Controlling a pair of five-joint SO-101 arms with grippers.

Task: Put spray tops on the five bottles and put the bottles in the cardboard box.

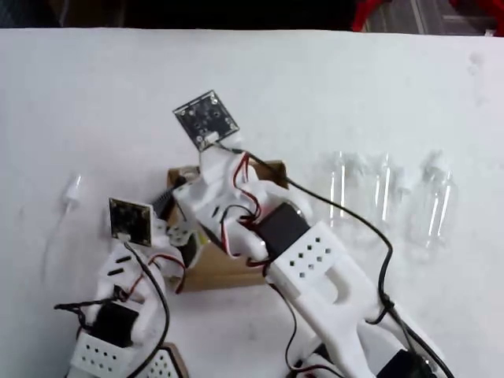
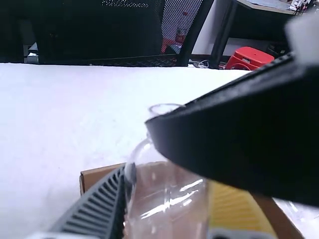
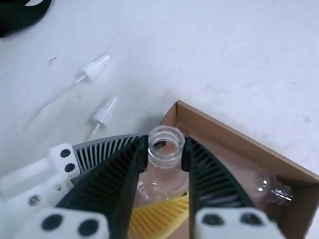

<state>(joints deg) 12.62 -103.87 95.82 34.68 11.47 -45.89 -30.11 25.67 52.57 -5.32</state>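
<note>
See right arm (image 1: pixel 323 268) stretched in diagonally from near right, wrist bent down, wrist camera board (image 1: pixel 206 118) tilted at the far end. Find right gripper (image 3: pixel 166 144) clamped on the neck of a bottle (image 3: pixel 160 185), black fingers (image 3: pixel 209 184) pressing either side just under the rim. See left arm (image 1: pixel 118 315) folded low at near left, tucked beside the right arm. Find left gripper (image 2: pixel 172 181) closed around the same bottle's body, ribbed finger (image 2: pixel 107 204) against its clear wall, below the right gripper.

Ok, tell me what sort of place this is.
Likely an office or lab: a white table with a black mesh chair, a dark desk leg and a red plastic object behind it.
</note>
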